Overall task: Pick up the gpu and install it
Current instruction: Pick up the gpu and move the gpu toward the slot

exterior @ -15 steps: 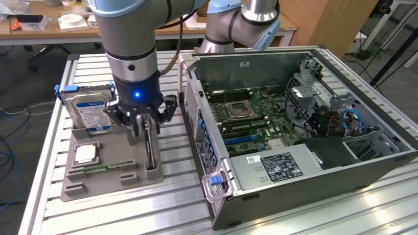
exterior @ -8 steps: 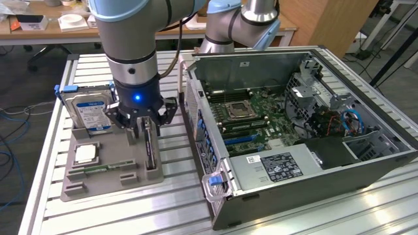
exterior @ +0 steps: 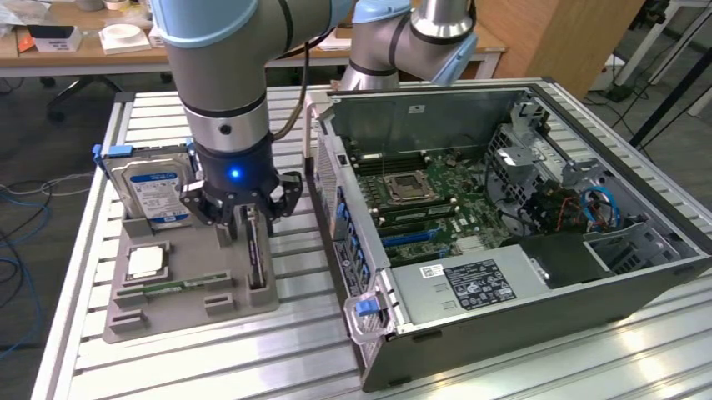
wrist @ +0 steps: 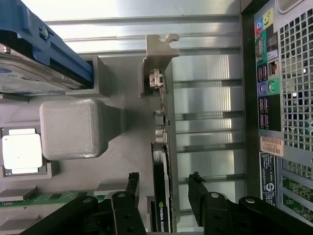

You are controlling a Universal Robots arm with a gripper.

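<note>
Black gpu [wrist: 162, 213] on edge in grey holder [wrist: 73, 128], straddled by spread pincer [wrist: 164, 180], gaps both sides.

Gpu [wrist: 161, 205] is black-faced w/ pale lettering, and its bracket [wrist: 159, 49] is bare silver metal. Gripper [wrist: 164, 180] is matte black w/ a blue light on its body. Arm [exterior: 217, 75] is grey w/ pale-blue caps. Hard drive [exterior: 153, 187] has a blue-and-white label and blue side rails. Holder [exterior: 189, 312] is plain grey w/ a fine ribbed texture. Memory stick [exterior: 167, 289] green, processor [exterior: 146, 262] silver-white. Table [exterior: 223, 367] is silver w/ slatted stripes. PC case [exterior: 501, 350] is dark grey outside — motherboard [exterior: 445, 187] green, cables [exterior: 601, 204] blue, latch [exterior: 365, 310] blue.
</note>
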